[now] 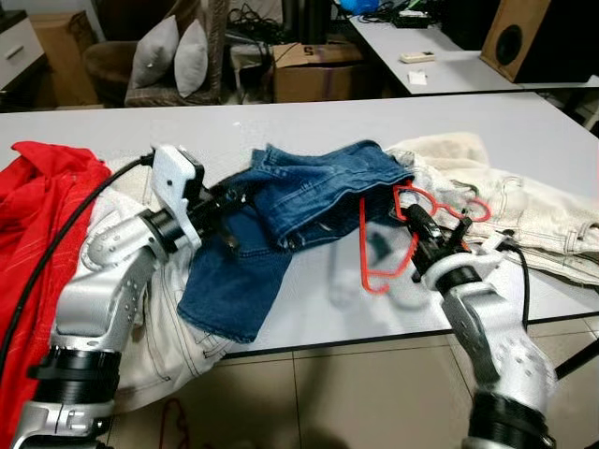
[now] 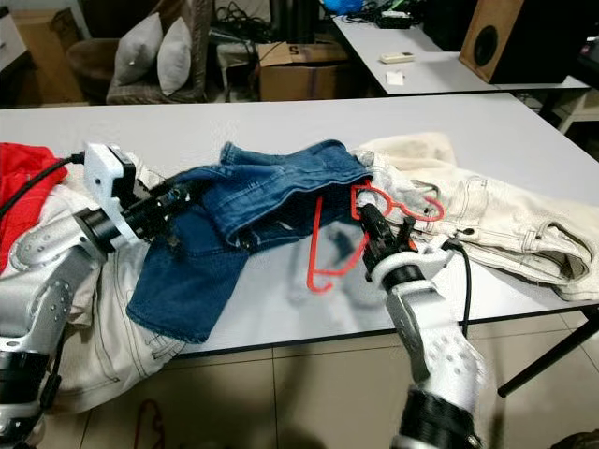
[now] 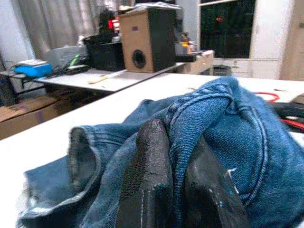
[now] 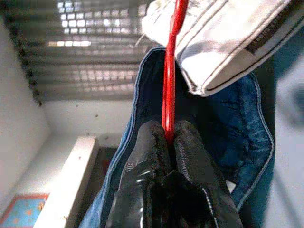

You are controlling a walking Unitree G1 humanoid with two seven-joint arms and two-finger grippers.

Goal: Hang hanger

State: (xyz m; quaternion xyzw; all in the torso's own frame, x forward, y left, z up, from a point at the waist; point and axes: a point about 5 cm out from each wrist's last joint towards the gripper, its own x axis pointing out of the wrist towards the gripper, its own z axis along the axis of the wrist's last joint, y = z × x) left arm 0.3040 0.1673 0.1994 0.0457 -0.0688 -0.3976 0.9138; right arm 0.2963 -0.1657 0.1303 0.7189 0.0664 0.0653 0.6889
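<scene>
Right wrist view shows the right gripper (image 4: 167,137) pinching the red hanger (image 1: 388,238) — partly tucked inside the blue jeans (image 1: 281,224). Left gripper (image 3: 178,156) squeezes the jeans' folded edge, likely holding them steady for the hanger.

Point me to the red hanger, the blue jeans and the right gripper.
red hanger (image 1: 364,245): left eye view, its left wire side.
blue jeans (image 1: 234,281): left eye view, lower leg panel.
right gripper (image 4: 167,137): right wrist view, between fingertips clamping the wire.

Red wire hanger (image 1: 398,245) tilted, lifted off the bench (image 1: 374,309). One end is tucked under blue jeans (image 1: 299,201).
</scene>
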